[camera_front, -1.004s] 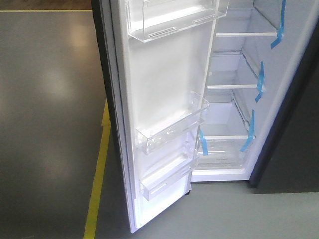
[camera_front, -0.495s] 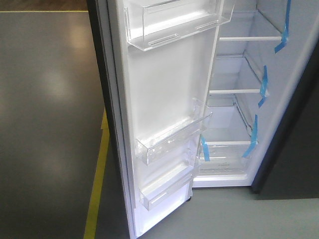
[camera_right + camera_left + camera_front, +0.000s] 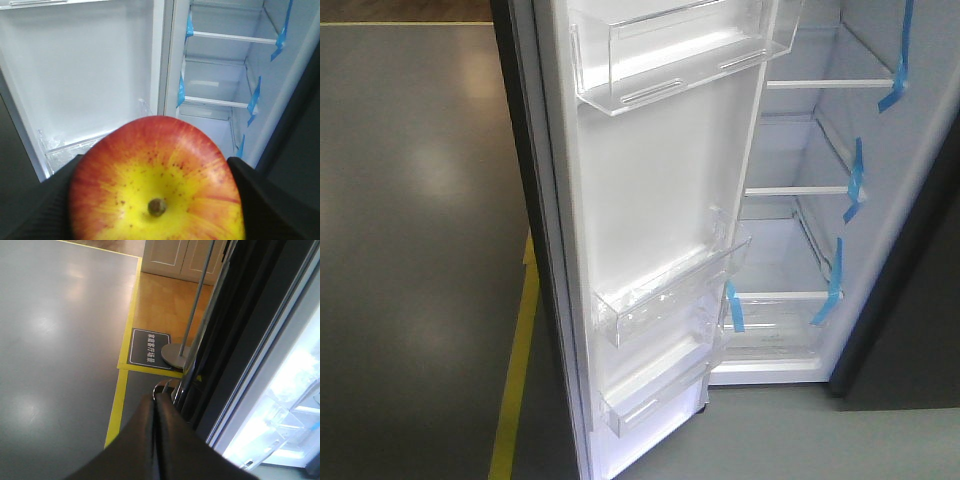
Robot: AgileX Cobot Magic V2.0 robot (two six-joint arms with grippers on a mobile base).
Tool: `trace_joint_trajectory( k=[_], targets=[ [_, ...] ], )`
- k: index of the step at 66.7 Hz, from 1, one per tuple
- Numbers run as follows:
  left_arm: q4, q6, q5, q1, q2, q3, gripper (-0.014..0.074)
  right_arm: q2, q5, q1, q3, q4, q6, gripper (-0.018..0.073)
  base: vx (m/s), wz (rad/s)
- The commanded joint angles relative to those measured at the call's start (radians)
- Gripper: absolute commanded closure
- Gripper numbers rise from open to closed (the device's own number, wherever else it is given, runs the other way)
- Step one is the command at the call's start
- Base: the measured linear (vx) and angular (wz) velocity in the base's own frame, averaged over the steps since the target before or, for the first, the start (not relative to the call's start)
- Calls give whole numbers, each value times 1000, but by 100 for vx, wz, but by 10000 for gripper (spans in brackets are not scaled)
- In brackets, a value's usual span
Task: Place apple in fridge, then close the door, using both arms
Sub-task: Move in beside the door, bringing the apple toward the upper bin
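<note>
Standing open, the fridge [image 3: 790, 250] shows white shelves [image 3: 825, 84] tagged with blue tape [image 3: 853, 180]. Its door [image 3: 650, 190] hangs wide at the left. The apple [image 3: 150, 200] sits clamped in the right hand [image 3: 156, 167], facing the interior. The left hand [image 3: 156, 399] is pressed together near the door's dark outer face.

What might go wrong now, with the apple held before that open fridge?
The apple is round and gripped only at its sides by the right gripper, so it may slip and drop. The clear door bins jut out beside the shelves; the apple might clip one going in. The left gripper, shut, sits by the door; pushing too early could swing it into the right gripper.
</note>
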Motion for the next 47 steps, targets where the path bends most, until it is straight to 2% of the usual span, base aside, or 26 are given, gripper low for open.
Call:
trace_joint_trajectory(
  k=[1,47],
  targets=[
    [0,0,-77,-2,-16,18,602,7,-87,2,-23,10,1,384,4,0],
    [0,0,-77,-2,-16,18,602,7,-89,2,-23,10,1,384,5,-1]
  ],
)
